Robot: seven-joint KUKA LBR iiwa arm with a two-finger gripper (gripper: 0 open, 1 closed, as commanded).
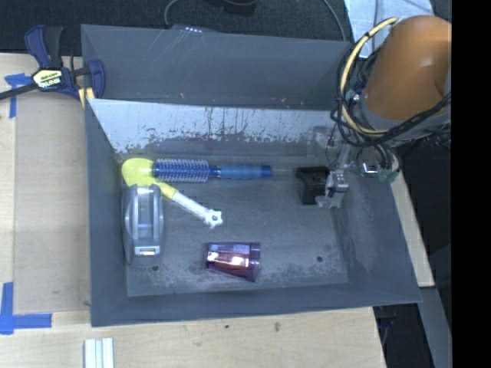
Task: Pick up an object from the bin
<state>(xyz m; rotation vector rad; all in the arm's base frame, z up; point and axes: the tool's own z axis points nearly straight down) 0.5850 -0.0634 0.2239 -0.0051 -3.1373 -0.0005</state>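
Observation:
My gripper [311,185] hangs low at the right side of the bin, over bare floor, open with nothing between its black fingers [310,173]. Nearest to it is a blue hairbrush [209,172], lying flat along the back wall with its handle end pointing at the gripper and a small gap between them. A purple, partly clear cup-like thing [233,258] lies on its side near the front, left of and below the gripper.
A yellow long-handled scoop with a white tip [170,191] lies slantwise at the left, crossing under the brush head. A clear tape dispenser [143,221] rests against the left wall. The arm's orange cover and cables hang above the right rim.

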